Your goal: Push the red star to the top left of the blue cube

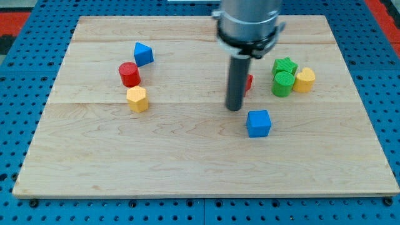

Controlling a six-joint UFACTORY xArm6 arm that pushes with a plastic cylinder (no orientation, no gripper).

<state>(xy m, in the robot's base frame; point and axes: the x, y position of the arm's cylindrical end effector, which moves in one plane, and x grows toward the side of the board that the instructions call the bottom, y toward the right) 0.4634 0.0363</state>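
Observation:
The blue cube (259,123) lies right of the board's middle. The red star (249,82) sits above it and slightly to its left, mostly hidden behind my rod; only a red sliver shows. My tip (234,109) rests on the board just in front of the red star and up-left of the blue cube, a small gap from the cube. I cannot tell if the rod touches the star.
A blue triangular block (143,54), a red cylinder (129,74) and a yellow hexagonal block (137,99) stand at the left. A green star (285,65), a green cylinder (282,84) and a yellow block (305,80) cluster at the right. The wooden board (187,169) lies on a blue pegboard.

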